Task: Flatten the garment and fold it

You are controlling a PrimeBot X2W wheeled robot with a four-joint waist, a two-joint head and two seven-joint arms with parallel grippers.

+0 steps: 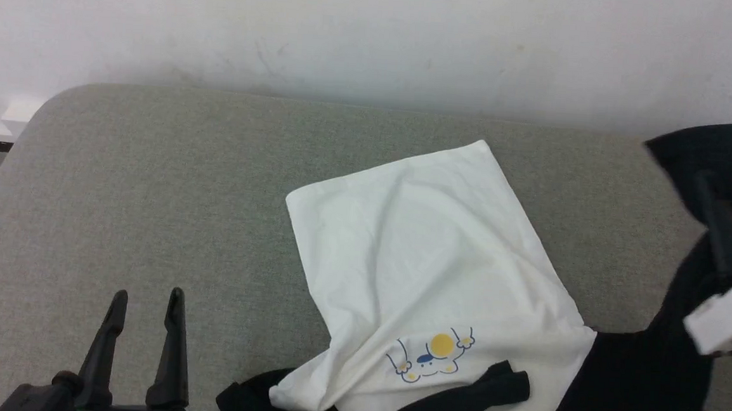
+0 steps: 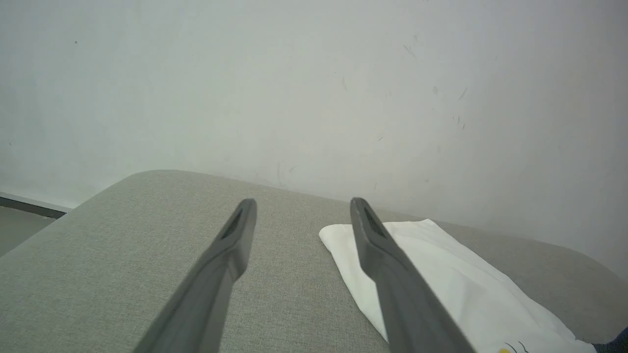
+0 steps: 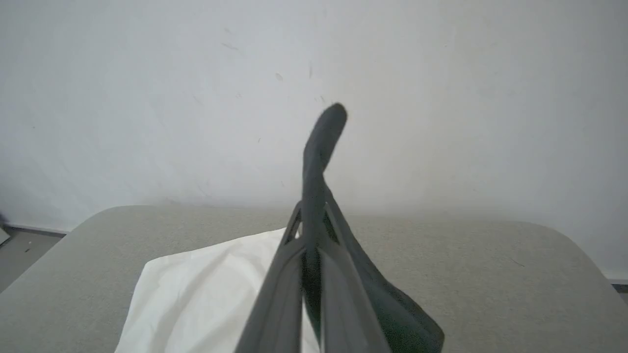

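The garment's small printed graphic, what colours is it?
The graphic is yellow and blue on white, clearest in the head view.

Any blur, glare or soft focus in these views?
Head view: the right hand and the black garment end it grips are smeared at the right edge; elsewhere sharp, evenly lit. Left wrist view: the open left hand looks soft. Right wrist view: the garment tip is blurred; no glare.
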